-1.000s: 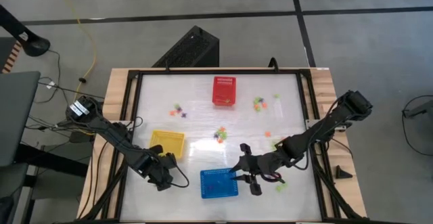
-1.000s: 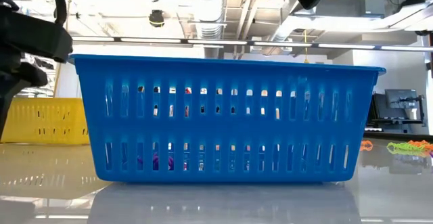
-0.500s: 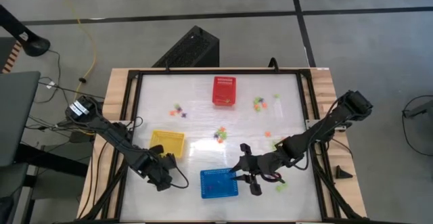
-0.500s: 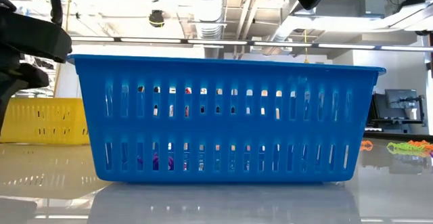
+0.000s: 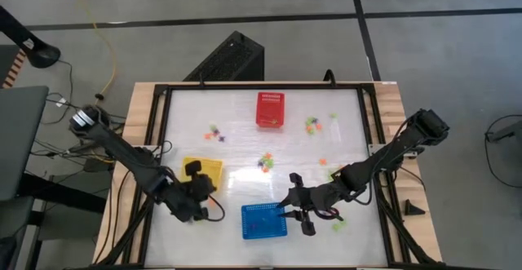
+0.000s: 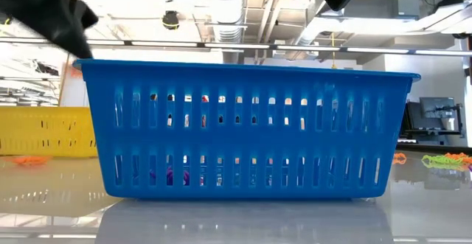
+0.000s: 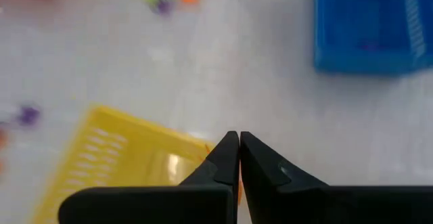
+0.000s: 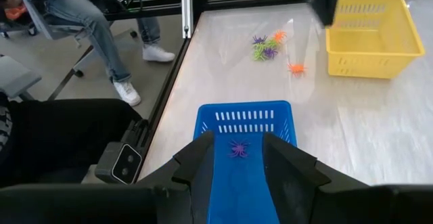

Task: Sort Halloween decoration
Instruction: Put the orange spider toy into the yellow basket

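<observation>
The left gripper (image 5: 198,190) hangs over the near right corner of the yellow basket (image 5: 201,172), at about eight o'clock from the table's middle. Its fingers (image 7: 226,158) are pressed flat together; whether anything is caught between them cannot be told, though a sliver of orange shows at their edge in the left wrist view.

The right gripper (image 5: 295,207) sits at the right-hand rim of the blue basket (image 5: 263,221), near six o'clock on the table (image 5: 245,148). Its fingers (image 8: 203,158) stand apart and empty, straddling the view down into the basket, where one purple trinket (image 8: 237,147) lies on the floor.

The rest of the Halloween decoration is scattered across the tabletop:
- a mixed cluster (image 5: 265,161) of orange, purple and green close to the centre
- a few pieces (image 5: 215,133) toward ten o'clock, left of the red basket (image 5: 270,109), which stands at twelve o'clock
- green and orange bits (image 5: 314,124) toward one o'clock
- a couple more (image 5: 326,167) around three o'clock
- a green one (image 5: 338,223) at five o'clock — just beyond the right gripper

From table height, an orange trinket (image 6: 29,159) lies in front of the yellow basket, and orange and green ones (image 6: 435,158) show to the right of the blue basket.

In the right wrist view, a seated person's legs (image 8: 101,28) — jeans and white shoes — show beyond the table edge.
</observation>
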{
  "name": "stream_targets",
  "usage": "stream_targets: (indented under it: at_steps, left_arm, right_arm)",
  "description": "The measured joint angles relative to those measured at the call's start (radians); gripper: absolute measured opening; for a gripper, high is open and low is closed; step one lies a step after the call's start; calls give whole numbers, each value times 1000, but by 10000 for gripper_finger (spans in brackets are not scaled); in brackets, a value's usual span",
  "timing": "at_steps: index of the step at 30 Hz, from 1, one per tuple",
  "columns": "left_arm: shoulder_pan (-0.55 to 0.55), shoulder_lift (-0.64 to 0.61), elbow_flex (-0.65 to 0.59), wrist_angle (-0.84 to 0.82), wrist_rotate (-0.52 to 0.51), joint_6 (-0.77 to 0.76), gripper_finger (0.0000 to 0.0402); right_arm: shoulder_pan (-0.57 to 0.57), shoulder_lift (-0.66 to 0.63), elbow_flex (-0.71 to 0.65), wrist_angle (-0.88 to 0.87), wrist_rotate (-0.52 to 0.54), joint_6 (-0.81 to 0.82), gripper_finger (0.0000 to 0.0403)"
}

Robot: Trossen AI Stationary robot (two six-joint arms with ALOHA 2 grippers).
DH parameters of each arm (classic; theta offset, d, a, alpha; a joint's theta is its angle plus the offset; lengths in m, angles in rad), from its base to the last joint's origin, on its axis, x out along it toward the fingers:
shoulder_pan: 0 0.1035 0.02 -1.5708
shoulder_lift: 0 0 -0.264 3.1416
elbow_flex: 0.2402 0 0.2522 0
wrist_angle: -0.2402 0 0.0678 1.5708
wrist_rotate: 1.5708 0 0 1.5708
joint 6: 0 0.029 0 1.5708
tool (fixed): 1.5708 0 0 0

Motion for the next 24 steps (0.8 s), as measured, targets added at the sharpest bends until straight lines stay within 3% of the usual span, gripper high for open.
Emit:
stream_targets:
  at_steps: [6, 13, 20, 24]
  left_arm:
    - [25, -95, -8, -18, -18, -7, 0]
    - [34, -123, -27, -17, -21, -99, 0]
    - [102, -117, -27, -217, -17, -228, 0]
    - [142, -117, -27, -247, -14, -240, 0]
  right_arm:
    - [0, 0, 0, 0, 0, 0, 159]
    - [0, 0, 0, 0, 0, 0, 159]
    - [0, 0, 0, 2, 0, 2, 159]
    - [0, 0, 0, 4, 0, 23, 159]
